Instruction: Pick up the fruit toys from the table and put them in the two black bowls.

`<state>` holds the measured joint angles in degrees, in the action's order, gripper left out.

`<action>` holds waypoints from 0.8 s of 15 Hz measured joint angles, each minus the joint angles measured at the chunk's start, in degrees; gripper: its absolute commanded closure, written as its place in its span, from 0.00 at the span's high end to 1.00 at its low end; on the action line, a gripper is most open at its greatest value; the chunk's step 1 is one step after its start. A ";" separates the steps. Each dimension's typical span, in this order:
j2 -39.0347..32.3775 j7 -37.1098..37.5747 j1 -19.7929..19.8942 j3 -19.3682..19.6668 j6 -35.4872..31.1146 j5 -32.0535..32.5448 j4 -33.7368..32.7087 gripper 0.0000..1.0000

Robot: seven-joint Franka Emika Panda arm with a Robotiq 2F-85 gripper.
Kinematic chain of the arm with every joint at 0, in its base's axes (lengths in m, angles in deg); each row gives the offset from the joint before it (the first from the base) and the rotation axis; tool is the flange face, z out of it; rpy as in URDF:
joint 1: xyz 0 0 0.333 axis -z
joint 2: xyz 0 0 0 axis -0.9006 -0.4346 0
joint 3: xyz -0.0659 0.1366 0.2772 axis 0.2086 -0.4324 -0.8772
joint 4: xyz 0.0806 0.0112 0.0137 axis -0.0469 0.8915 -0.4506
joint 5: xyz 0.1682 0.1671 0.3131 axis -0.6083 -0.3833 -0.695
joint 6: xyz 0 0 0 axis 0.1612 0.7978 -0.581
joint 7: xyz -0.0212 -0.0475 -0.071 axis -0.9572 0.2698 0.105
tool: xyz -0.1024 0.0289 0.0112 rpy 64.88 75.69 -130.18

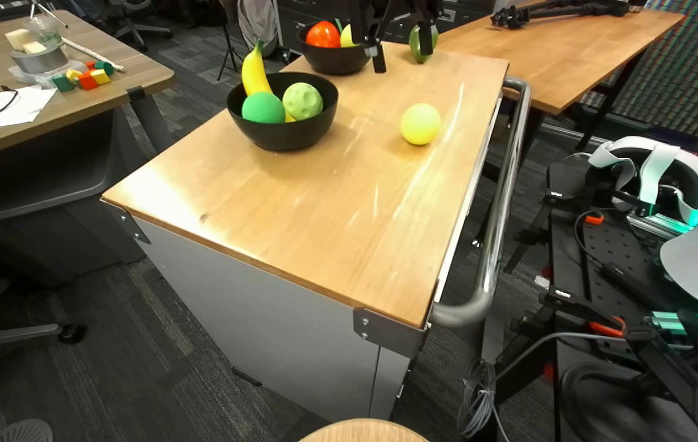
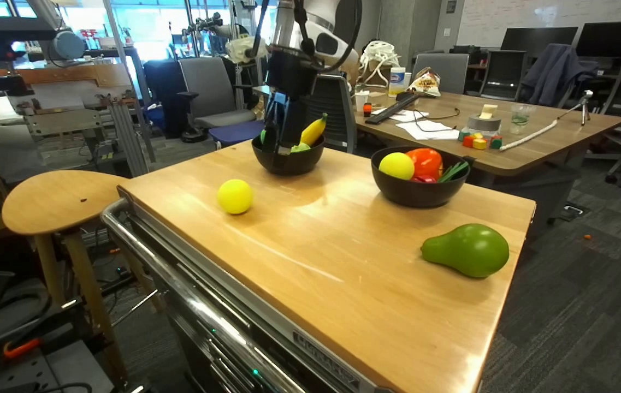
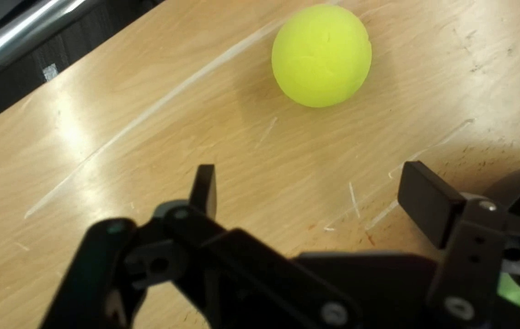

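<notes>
We're holding our fingers [image 3: 429, 201] apart, empty; if closing off-centre, we're risking the round yellow fruit toy [image 3: 321, 55] rolling off the tabletop [image 1: 324, 196] edge beside the metal bar [image 1: 506, 193].

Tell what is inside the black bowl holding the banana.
A yellow banana, a round green fruit and a bumpy yellow-green one, a yellow bit showing between those two. The floor of the black bowl, and anything under them, is hidden.

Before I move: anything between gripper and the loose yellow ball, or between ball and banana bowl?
Nothing visible between the open gripper and yellow ball. Nor from there to the banana bowl: an exterior view shows only tabletop between.
</notes>
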<state>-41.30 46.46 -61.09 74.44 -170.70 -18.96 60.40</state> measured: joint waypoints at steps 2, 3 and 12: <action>-0.96 0.01 -0.30 -0.13 -0.90 0.00 1.10 1.00; -1.29 0.01 -0.45 -0.20 -1.56 -0.01 1.76 1.00; -1.25 -0.04 -2.01 -1.23 -6.11 -0.10 8.83 0.99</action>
<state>-42.55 46.42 -63.11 73.21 -176.81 -19.06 69.24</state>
